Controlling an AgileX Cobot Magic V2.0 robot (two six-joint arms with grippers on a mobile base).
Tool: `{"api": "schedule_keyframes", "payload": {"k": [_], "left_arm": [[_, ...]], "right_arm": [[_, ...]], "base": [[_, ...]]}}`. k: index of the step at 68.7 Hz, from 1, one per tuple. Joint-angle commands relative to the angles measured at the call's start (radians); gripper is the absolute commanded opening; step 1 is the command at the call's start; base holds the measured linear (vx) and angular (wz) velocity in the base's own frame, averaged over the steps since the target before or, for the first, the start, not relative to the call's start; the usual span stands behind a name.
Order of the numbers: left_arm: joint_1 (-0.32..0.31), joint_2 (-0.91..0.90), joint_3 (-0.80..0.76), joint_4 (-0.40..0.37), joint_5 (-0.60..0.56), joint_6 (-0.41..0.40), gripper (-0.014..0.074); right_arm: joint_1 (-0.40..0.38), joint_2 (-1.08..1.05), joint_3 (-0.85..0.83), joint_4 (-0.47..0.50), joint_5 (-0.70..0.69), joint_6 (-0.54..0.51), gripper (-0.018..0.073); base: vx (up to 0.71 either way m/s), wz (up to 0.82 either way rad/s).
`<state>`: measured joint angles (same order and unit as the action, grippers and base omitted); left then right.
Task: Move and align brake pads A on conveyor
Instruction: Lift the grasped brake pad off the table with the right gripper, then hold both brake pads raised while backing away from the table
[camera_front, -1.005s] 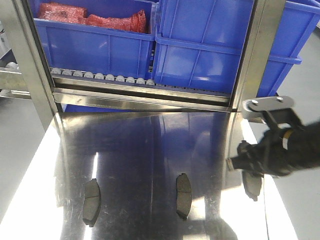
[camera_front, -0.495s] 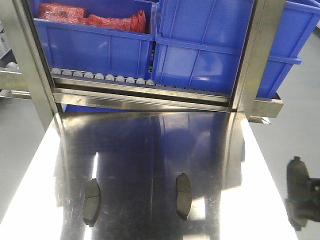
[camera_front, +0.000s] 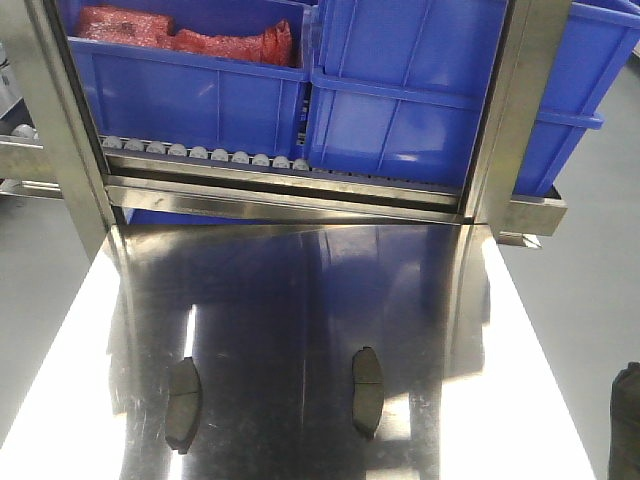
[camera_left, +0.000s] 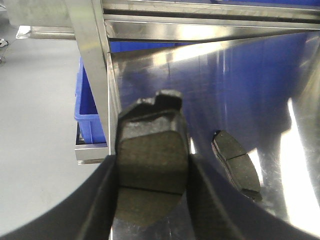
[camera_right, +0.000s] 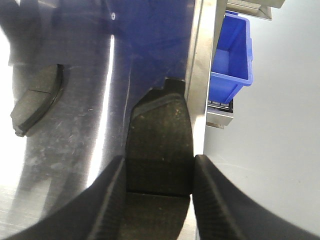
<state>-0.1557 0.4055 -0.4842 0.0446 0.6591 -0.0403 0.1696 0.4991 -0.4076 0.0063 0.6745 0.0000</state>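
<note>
Brake pads are lying flat on the shiny steel tabletop in the front view. There are two of them, well apart, both pointing lengthwise toward the rack: one near the left side and a second pad near the middle. Behind the tabletop, a row of small rollers is running under blue bins, and one bin is holding red bagged goods.

The left gripper is clamping a third pad by its long edges. The pad's friction face is turning toward the wrist camera, with its groove crossing between the black fingers. This pad is showing over the tabletop's edge beside an upright steel post, with a low bin beyond. One of the loose pads is resting on the steel near its right.

The right gripper is pinching a fourth pad the same way, friction face to the camera. It is sitting over the tabletop's right edge, and a loose pad is lying on the steel well to its left.
</note>
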Motion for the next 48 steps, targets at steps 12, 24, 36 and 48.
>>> {"api": "schedule_keyframes", "payload": {"k": [12, 24, 36, 48], "left_arm": [[-0.001, 0.006, -0.030, -0.004, -0.095, 0.000, -0.0006], [-0.001, 0.006, -0.030, -0.004, -0.095, 0.000, -0.0006], [-0.001, 0.006, -0.030, -0.004, -0.095, 0.000, -0.0006], [-0.001, 0.006, -0.030, -0.004, -0.095, 0.000, -0.0006]], "right_arm": [[-0.007, 0.002, -0.031, -0.006, -0.075, 0.000, -0.0007], [-0.007, 0.002, -0.031, -0.006, -0.076, 0.000, -0.0007], [-0.007, 0.002, -0.031, -0.006, -0.076, 0.000, -0.0007], [-0.007, 0.002, -0.031, -0.006, -0.076, 0.000, -0.0007]], "base": [[0.00, 0.00], [0.00, 0.00], [0.00, 0.00], [0.00, 0.00]]}}
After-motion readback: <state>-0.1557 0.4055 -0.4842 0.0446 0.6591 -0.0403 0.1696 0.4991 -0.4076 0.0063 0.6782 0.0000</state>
